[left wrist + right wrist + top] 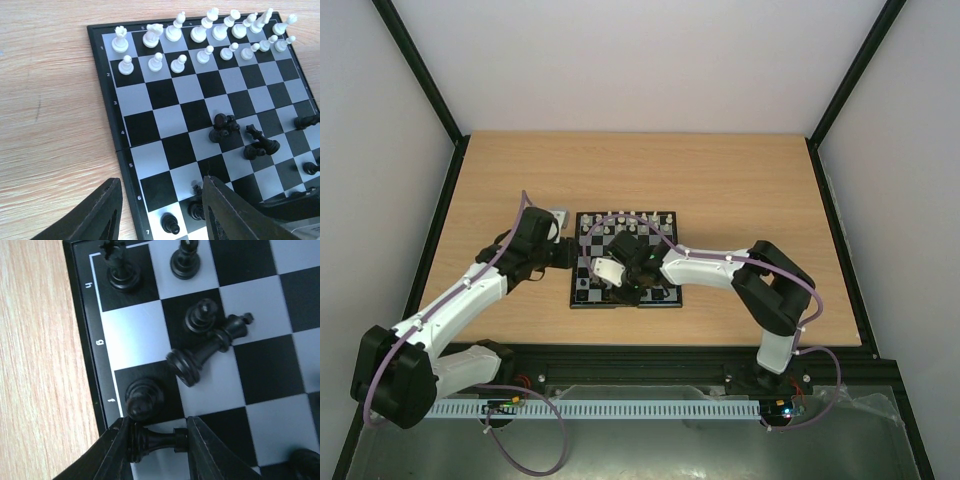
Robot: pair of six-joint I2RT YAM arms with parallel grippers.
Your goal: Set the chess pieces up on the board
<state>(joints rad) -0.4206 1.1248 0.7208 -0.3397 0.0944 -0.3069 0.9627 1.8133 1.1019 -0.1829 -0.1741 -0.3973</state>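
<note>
- The board (588, 282) lies flat on the wooden table (740, 180), just ahead of the two arms and a little left of the middle.
- The white pieces (210, 40) stand upright in two neat rows along the far edge of the board, one to a square.
- The black pieces (235, 135) are not in order. Several lie loose around the middle squares, and at least two of them are tipped on their sides.
- The left gripper (162, 189) hangs low over the left edge of the board by rows six and seven. Its jaws are partly apart and nothing is between the pads.
- A small black pawn (170, 223) stands upright on a pale square under that gap, clear of both fingers.
- The right gripper (156, 426) is down at the middle of the board's near edge, by the letter f. Its two fingers are closed in on a small black piece (152, 441), which lies sideways between them with its base against one pad and its head against the other.
- Just beyond those fingers another pawn (144, 397) stands upright on a black edge square.
- Further in, a taller black piece (205, 352) lies tipped over, its top leaning against an upright pawn (200, 315).
- A black rook (120, 270) stands upright beside the border at the top of the right wrist view.
</note>
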